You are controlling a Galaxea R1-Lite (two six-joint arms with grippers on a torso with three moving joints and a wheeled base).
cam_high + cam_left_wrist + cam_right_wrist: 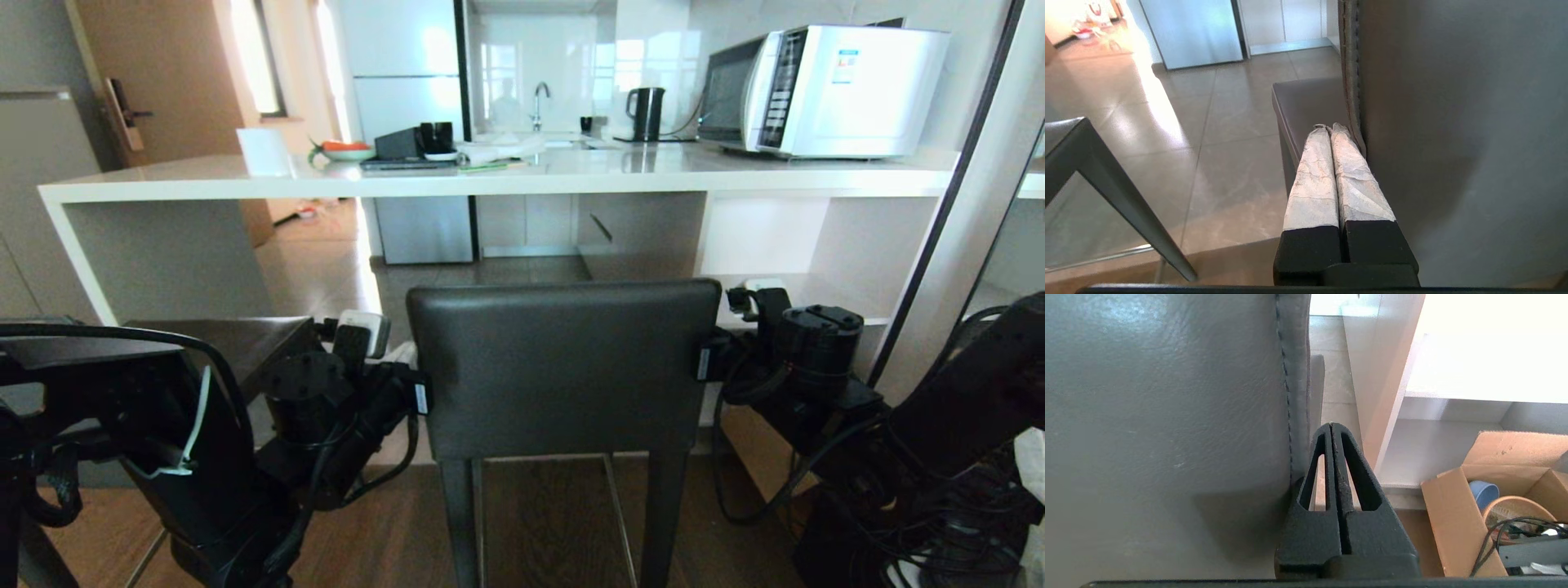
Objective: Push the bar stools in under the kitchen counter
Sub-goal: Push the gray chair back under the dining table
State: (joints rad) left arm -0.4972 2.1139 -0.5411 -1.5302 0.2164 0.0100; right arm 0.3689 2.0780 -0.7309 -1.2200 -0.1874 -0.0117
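A bar stool with a dark grey leather backrest [563, 367] stands in front of me, facing the white kitchen counter [490, 175] with a gap of floor between them. My left gripper [1329, 127] is shut and empty, its white-wrapped fingers lying along the backrest's left side edge [1355, 102] above the seat [1310, 102]. My right gripper [1331, 425] is also shut and empty, pressed beside the backrest's right side edge [1294, 396]. In the head view both wrists flank the backrest, left gripper [412, 384] and right gripper [706, 359]. A second stool's dark seat [220, 343] stands at the left.
White shelf cubbies [816, 245] fill the counter's right end, with an open cardboard box [1457, 522] on the floor beside them. A microwave [824, 90] and a kettle [647, 113] stand on top. A mirrored panel's frame [947, 212] runs down the right.
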